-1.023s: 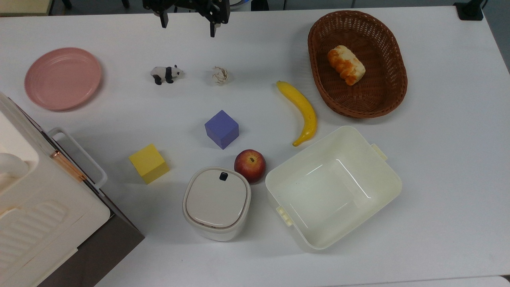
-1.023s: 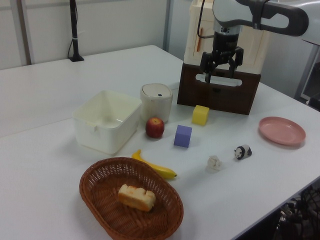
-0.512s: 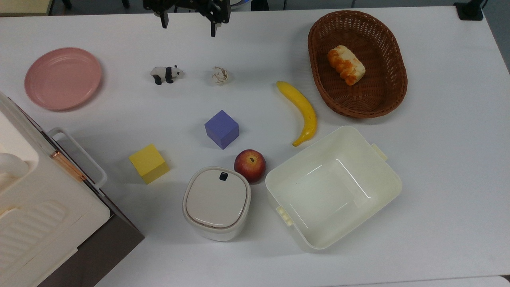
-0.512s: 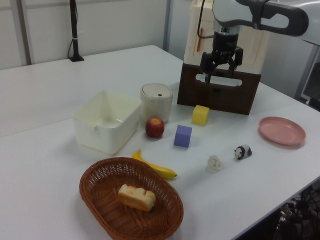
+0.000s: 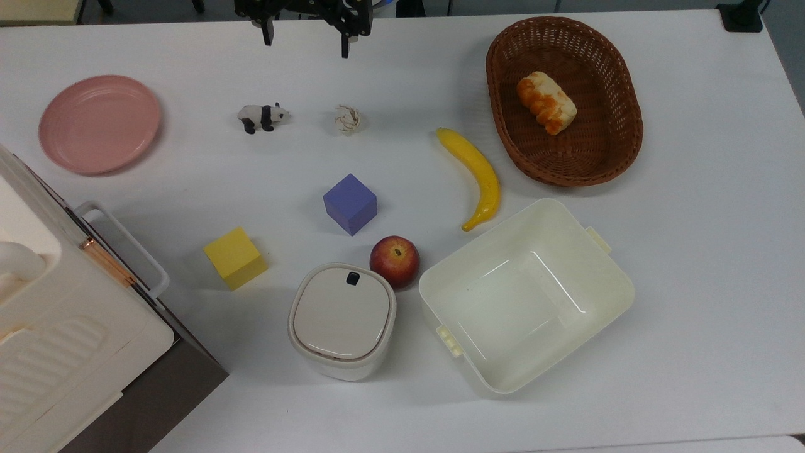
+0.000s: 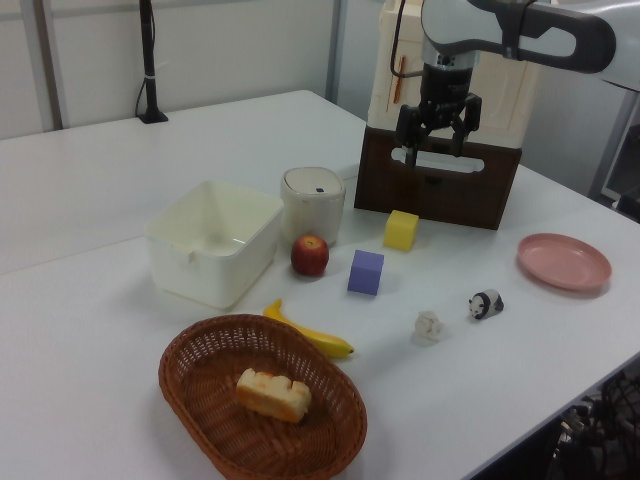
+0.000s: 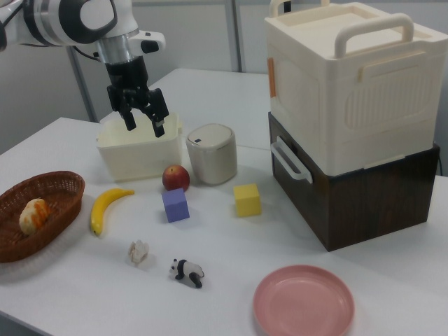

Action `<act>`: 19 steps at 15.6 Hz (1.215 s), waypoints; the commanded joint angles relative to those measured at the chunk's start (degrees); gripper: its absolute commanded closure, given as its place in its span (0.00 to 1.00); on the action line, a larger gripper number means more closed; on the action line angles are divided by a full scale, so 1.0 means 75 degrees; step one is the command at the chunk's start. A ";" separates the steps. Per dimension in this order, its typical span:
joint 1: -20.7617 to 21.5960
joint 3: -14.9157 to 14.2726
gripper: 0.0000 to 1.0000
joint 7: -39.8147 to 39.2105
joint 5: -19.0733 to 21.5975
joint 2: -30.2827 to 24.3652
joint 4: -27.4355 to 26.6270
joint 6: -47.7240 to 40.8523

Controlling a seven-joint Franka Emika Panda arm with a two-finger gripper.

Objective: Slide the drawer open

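The drawer (image 7: pixel 350 192) is the dark-brown base under a cream cabinet top (image 7: pixel 350 84). Its front panel (image 6: pixel 437 190) sits flush with the case, and a white loop handle (image 5: pixel 126 245) (image 7: pixel 289 159) stands out from it. My gripper (image 5: pixel 307 38) (image 6: pixel 430 148) (image 7: pixel 145 124) hangs open and empty, well above the table. In the top view it is at the far edge, over the panda and the knot, far from the handle. The left view lines it up in front of the drawer, while the right view puts it well to the left of the drawer.
On the table lie a pink plate (image 5: pixel 99 123), toy panda (image 5: pixel 263 116), small knot (image 5: pixel 347 119), purple cube (image 5: pixel 349 203), yellow cube (image 5: pixel 234 258), apple (image 5: pixel 394 261), banana (image 5: pixel 478 176), lidded canister (image 5: pixel 343 321), cream tub (image 5: pixel 619 283) and a wicker basket (image 5: pixel 619 145) holding bread.
My gripper has shifted slightly to the right in the top view and slightly to the left in the left view. It is still open. Nothing on the table has moved.
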 commanded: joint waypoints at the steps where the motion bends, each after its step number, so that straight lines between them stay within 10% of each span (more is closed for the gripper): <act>1: -0.0055 0.0044 0.00 -0.0161 0.0147 -0.0010 0.0109 0.0044; 13: -0.0078 0.0044 0.00 -0.0243 0.0135 0.0002 0.0109 0.0068; 19: -0.0242 0.0032 0.00 -0.3005 0.0065 -0.0010 0.0109 0.0068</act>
